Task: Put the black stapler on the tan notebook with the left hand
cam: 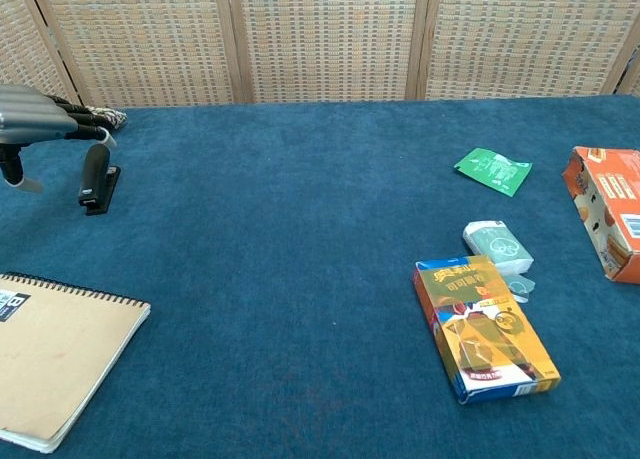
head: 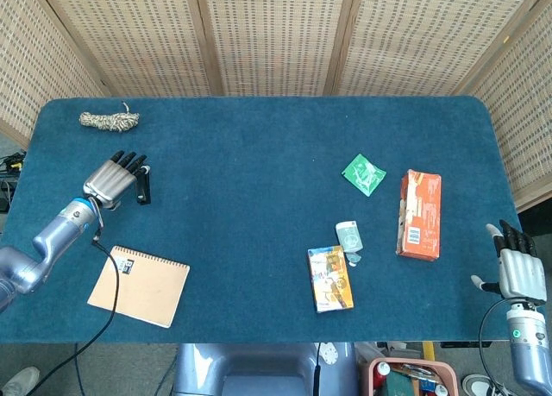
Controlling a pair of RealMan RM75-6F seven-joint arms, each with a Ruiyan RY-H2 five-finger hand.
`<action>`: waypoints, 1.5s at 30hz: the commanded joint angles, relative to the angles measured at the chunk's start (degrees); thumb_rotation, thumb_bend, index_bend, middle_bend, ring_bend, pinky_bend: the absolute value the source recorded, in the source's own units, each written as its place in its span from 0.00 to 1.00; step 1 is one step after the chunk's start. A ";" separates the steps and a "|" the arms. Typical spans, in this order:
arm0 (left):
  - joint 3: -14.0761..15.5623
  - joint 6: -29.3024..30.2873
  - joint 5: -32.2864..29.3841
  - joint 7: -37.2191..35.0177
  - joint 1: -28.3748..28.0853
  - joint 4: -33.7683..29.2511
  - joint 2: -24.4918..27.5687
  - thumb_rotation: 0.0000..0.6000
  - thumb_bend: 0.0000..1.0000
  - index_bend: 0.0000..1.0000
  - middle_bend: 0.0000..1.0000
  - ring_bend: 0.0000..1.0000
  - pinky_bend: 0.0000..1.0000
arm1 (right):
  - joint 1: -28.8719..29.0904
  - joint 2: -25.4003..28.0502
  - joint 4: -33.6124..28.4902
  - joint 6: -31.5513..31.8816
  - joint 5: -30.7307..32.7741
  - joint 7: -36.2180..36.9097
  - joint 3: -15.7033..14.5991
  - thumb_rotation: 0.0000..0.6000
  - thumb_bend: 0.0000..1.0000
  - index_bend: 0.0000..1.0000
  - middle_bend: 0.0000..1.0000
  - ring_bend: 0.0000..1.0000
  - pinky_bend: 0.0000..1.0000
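The black stapler [head: 143,187] [cam: 96,177] lies on the blue table, far left. My left hand [head: 115,177] [cam: 40,116] hovers above it with straight, spread fingers and holds nothing; its fingertips reach over the stapler's far end. The tan spiral notebook [head: 139,285] [cam: 52,355] lies flat near the front left edge, well in front of the stapler. My right hand [head: 517,270] hovers over the table's right edge near the front corner with fingers extended, holding nothing; the chest view does not show it.
A bundle of twine [head: 107,118] lies at the back left corner. To the right are a green packet [head: 364,173], an orange box [head: 419,213], a small white pack [head: 349,235] and a colourful box [head: 329,278]. A black cable [head: 90,318] trails from my left arm.
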 commanded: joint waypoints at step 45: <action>8.17 8.92 3.54 -10.85 -0.97 24.02 -14.61 1.00 0.49 0.69 0.55 0.39 0.47 | -0.63 0.79 -0.57 0.11 -0.22 2.26 0.45 1.00 0.09 0.00 0.00 0.00 0.00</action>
